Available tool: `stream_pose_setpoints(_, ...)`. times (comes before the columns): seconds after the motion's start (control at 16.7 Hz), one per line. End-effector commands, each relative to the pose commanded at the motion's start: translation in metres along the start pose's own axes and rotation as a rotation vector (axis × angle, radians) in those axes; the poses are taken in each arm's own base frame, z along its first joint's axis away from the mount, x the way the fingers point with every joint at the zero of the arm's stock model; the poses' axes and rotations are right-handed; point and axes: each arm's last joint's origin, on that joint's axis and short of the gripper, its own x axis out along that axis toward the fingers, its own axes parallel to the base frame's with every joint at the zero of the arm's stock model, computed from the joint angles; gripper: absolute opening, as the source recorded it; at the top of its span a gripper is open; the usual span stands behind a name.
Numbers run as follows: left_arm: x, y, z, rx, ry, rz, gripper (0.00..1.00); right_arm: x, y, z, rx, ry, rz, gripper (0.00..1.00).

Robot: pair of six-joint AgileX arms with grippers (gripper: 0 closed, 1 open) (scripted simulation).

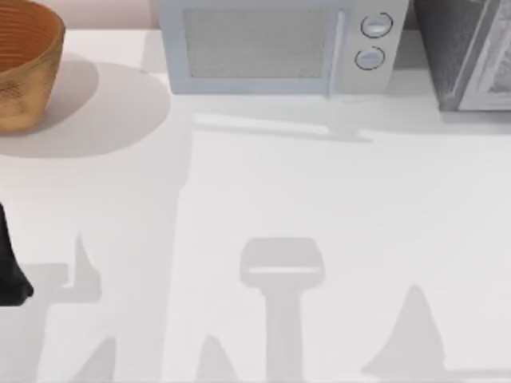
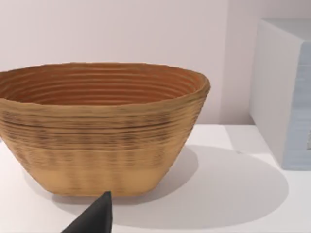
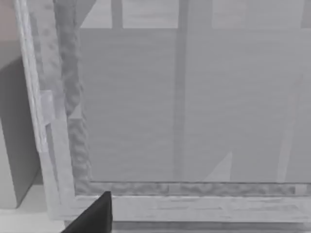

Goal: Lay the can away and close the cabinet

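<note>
Currently on record, one entry per item.

Table (image 1: 255,199): white, carrying everything listed; grey shadows are lying across its near half.

Basket (image 1: 24,68): woven, tan, ribbed inside, sitting at the table's far left corner and casting a round shadow toward the middle. From the left wrist view the basket (image 2: 102,126) is standing upright and empty as far as its inside is showing, with the microwave's side (image 2: 284,92) just beyond it.

Microwave (image 1: 275,44): pale, standing along the far edge near the middle, door facing the near edge, two round dials (image 1: 373,40) sitting to the right of the door.

Cabinet (image 1: 467,52): grey, speckled, standing at the far right corner, apart from the microwave. Whether it is standing shut cannot be told.

Left tool (image 1: 12,275): dark, hanging at the table's left edge, pointing toward the basket, as the left wrist view is showing (image 2: 95,218). Released or clenched: cannot tell.

Right tool (image 3: 92,216): hanging close before the cabinet's front (image 3: 184,111), near its lower frame. Released or clenched: cannot tell.

Can: where it is lying, cannot tell.
</note>
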Motion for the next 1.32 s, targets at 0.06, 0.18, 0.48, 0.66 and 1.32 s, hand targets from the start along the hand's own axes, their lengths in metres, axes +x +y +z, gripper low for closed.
stream_pose_setpoints(0.06, 0.0, 0.0, 0.0, 0.0, 0.0, 0.0, 1.0, 0.003, -0.012, -0.002, 0.004, 0.005, 0.0, 1.0)
stream_pose_setpoints(0.18, 0.0, 0.0, 0.0, 0.0, 0.0, 0.0, 1.0, 0.006, -0.037, -0.008, 0.011, 0.01, 0.0, 1.0)
stream_pose_setpoints(0.48, 0.0, 0.0, 0.0, 0.0, 0.0, 0.0, 1.0, 0.001, -0.09, -0.026, 0.007, 0.005, 0.0, 1.0)
stream_pose_setpoints(0.66, 0.0, 0.0, 0.0, 0.0, 0.0, 0.0, 1.0, -0.005, -0.108, -0.034, 0.001, 0.001, 0.0, 1.0)
stream_pose_setpoints(1.32, 0.0, 0.0, 0.0, 0.0, 0.0, 0.0, 1.0, -0.002, -0.124, -0.027, 0.003, -0.001, 0.001, 1.0)
